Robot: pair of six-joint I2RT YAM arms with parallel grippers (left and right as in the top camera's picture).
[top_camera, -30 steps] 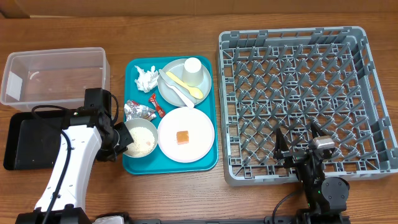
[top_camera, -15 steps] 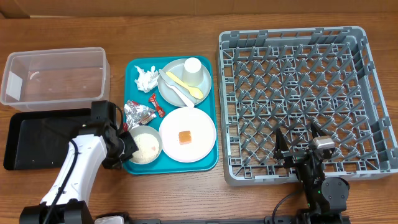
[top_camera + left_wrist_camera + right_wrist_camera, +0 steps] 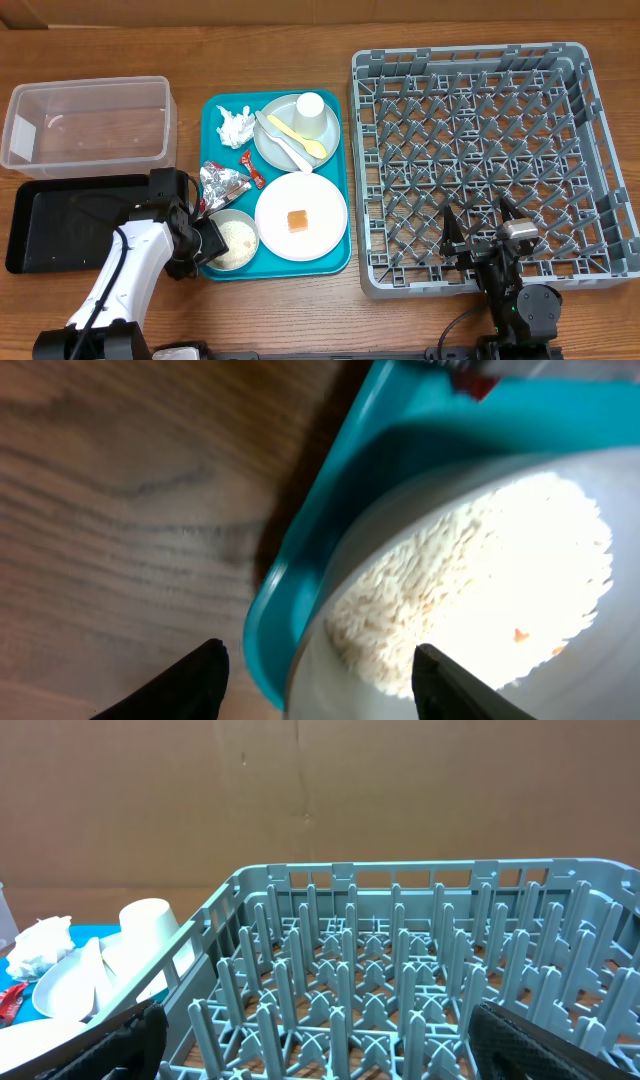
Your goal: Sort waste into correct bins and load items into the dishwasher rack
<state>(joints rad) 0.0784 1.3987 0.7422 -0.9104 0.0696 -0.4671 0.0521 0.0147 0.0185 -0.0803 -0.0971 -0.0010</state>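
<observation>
Overhead: the left tool sits at the front-left corner of the teal tray, fingers apart around the rim of the small grey bowl, not clamped. The bowl rests on the tray and holds white rice grains. The pale plate just beside it carries the orange cube. The grey plate holds the white cup, yellow spoon and white utensil. Tissue, foil wrapper and red packet lie on the tray's left side. The clear tub and black tray are on the desk to the left. The dishwasher rack is on the right, with the right tool at its front edge, fingers apart, holding nothing.

Left wrist: one finger is over the desk, the other over the bowl's inside, with the tray edge and bowl rim between them.

Right wrist: fingers wide apart, rack pegs ahead, cup and tissue far left.
</observation>
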